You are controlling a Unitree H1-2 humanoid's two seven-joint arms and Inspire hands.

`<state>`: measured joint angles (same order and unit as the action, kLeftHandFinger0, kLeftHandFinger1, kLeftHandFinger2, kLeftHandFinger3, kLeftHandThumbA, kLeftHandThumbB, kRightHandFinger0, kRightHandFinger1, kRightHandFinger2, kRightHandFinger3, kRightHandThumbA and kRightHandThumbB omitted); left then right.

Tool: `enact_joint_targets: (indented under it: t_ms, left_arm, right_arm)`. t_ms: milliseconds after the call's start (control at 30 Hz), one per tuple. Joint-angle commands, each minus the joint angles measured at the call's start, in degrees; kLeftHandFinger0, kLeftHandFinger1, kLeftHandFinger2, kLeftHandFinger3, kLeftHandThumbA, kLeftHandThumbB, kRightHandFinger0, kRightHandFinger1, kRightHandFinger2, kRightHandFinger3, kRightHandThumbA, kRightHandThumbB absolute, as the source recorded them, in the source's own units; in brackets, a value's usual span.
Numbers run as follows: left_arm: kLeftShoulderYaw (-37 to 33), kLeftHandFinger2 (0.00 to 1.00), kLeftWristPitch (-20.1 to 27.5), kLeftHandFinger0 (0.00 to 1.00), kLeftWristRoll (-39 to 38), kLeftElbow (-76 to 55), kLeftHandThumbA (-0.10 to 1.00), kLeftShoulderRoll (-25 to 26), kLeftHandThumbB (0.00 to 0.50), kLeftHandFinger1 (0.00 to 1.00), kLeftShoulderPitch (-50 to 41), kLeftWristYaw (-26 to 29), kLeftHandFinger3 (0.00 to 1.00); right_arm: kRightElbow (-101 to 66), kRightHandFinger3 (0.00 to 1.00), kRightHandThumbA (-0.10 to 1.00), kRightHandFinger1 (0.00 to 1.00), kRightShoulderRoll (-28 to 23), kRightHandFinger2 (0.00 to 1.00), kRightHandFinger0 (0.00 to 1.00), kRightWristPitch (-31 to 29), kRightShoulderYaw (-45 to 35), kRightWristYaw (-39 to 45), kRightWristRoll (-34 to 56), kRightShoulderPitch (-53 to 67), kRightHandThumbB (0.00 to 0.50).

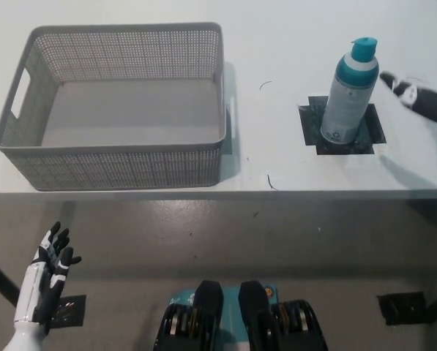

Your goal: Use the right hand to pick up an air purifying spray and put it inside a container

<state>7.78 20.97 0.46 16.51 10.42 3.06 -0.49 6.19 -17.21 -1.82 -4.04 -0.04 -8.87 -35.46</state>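
Observation:
A spray can [348, 91] with a grey body, teal shoulder and teal cap stands upright on a dark tape square [341, 126] at the right of the white table. My black right hand [423, 99] hovers open just right of the can, near its upper part, not touching it; most of it is cut off by the picture's right edge. A grey perforated basket [114, 164] sits on the table's left half, with nothing inside. My white left hand [46, 281] rests open at the lower left, below the table's front edge.
The table's front edge [218, 193] runs across the middle of the picture, with grey floor below it. Dark tape marks lie on the floor at the lower left [66, 311] and lower right [402, 307].

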Motion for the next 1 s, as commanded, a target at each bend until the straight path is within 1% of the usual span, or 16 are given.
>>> enact_joint_targets:
  t_ms: [0, 67, 100, 167, 233, 400, 433, 500, 533, 633, 700, 800, 867, 900, 933, 967]
  left_arm:
    - [0.8, 1.00, 2.4, 0.79, 0.1, -1.0, 0.84, 0.5, 0.263, 0.98, 0.3, 1.3, 1.00]
    - [0.8, 1.00, 2.1, 0.79, 0.3, -1.3, 0.85, 0.2, 0.270, 0.98, 0.3, 1.5, 1.00]
    - [0.7, 1.00, 2.0, 0.79, 0.5, -1.5, 0.87, 0.3, 0.282, 0.98, 0.2, 1.5, 1.00]
    - [0.8, 1.00, 2.2, 0.79, 0.8, -1.4, 0.86, 0.3, 0.280, 0.97, 0.3, 1.7, 1.00]
    - [0.8, 1.00, 2.6, 0.78, 0.7, -1.2, 0.85, 0.1, 0.275, 0.97, 0.4, 1.8, 1.00]
    - [0.7, 1.00, 2.0, 0.77, 0.5, -1.9, 0.83, 0.2, 0.283, 0.97, 0.5, 1.7, 1.00]
    - [0.5, 1.00, 1.7, 0.78, 1.1, -1.9, 0.82, 0.2, 0.268, 0.97, 0.5, 1.9, 1.00]
    - [0.4, 1.00, 1.6, 0.78, 1.7, -1.9, 0.81, 0.2, 0.254, 0.96, 0.5, 2.2, 1.00]
    - [0.5, 1.00, 1.6, 0.78, 1.4, -2.0, 0.77, 0.1, 0.240, 0.97, 0.5, 2.1, 1.00]
    - [0.7, 1.00, 1.6, 0.76, 2.2, -2.1, 0.68, 0.1, 0.197, 0.95, 0.4, 2.7, 1.00]
    - [0.7, 1.00, 1.2, 0.77, 2.2, -2.4, 0.67, 0.1, 0.200, 0.95, 0.3, 2.6, 1.00]
    - [0.7, 1.00, 1.5, 0.77, 2.6, -1.9, 0.69, 0.1, 0.198, 0.95, 0.6, 2.8, 1.00]
    - [0.7, 1.00, 1.6, 0.77, 2.3, -1.9, 0.68, 0.0, 0.190, 0.95, 0.6, 2.7, 1.00]
    - [0.7, 1.00, 1.8, 0.77, 2.4, -1.8, 0.65, 0.1, 0.172, 0.96, 0.7, 2.7, 1.00]
    - [0.7, 1.00, 1.8, 0.77, 2.5, -1.8, 0.65, 0.1, 0.167, 0.96, 0.7, 2.7, 1.00]
    - [0.7, 1.00, 1.5, 0.77, 2.2, -2.0, 0.64, 0.1, 0.172, 0.96, 0.6, 2.7, 1.00]
  right_arm:
    - [3.3, 1.00, 0.85, 1.00, -1.2, 1.00, 1.00, 4.8, 0.3, 1.0, -0.3, -5.9, 0.500]
    - [6.5, 1.00, 0.83, 1.00, -0.6, 1.00, 1.00, 5.0, 0.0, 1.2, 1.1, -7.6, 0.500]
    - [7.8, 1.00, 0.83, 1.00, -0.4, 1.00, 1.00, 5.4, 0.1, 1.2, 1.4, -8.3, 0.500]
    - [10.9, 1.00, 0.87, 1.00, 0.1, 1.00, 1.00, 5.7, 0.6, 0.7, 0.8, -9.8, 0.500]
    - [14.9, 1.00, 0.88, 1.00, 0.6, 1.00, 1.00, 5.1, 0.6, 0.7, 1.5, -11.5, 0.500]
    - [25.2, 1.00, 0.87, 1.00, 1.6, 1.00, 1.00, 1.7, 1.7, -1.6, -0.1, -14.5, 0.500]
    - [27.7, 1.00, 0.90, 1.00, 1.8, 1.00, 1.00, 1.5, 2.5, -1.9, -1.0, -14.9, 0.500]
    - [30.3, 1.00, 0.87, 1.00, 2.1, 1.00, 1.00, 0.3, 2.7, -2.6, -0.9, -15.5, 0.500]
    - [32.7, 1.00, 0.85, 1.00, 2.5, 1.00, 1.00, -1.2, 2.6, -3.1, -0.5, -16.0, 0.500]
    - [39.5, 1.00, 0.85, 1.00, 3.3, 1.00, 1.00, -4.7, 3.2, -5.2, -1.1, -17.3, 0.500]
    - [42.2, 1.00, 0.84, 1.00, 3.6, 1.00, 1.00, -5.9, 3.6, -6.5, -1.6, -17.9, 0.500]
    - [46.8, 1.00, 0.90, 1.00, 3.9, 1.00, 1.00, -6.2, 5.0, -8.5, -3.1, -18.3, 0.500]
    - [47.7, 1.00, 0.91, 1.00, 3.9, 1.00, 1.00, -6.1, 5.2, -8.5, -2.9, -18.4, 0.500]
    - [49.2, 1.00, 0.93, 1.00, 4.1, 1.00, 1.00, -6.4, 5.5, -8.6, -2.9, -18.4, 0.500]
    - [49.7, 1.00, 0.93, 1.00, 4.2, 1.00, 1.00, -6.3, 5.8, -8.9, -3.0, -18.3, 0.500]
    - [50.8, 1.00, 0.93, 1.00, 4.4, 1.00, 1.00, -6.5, 6.0, -9.2, -3.0, -18.3, 0.500]
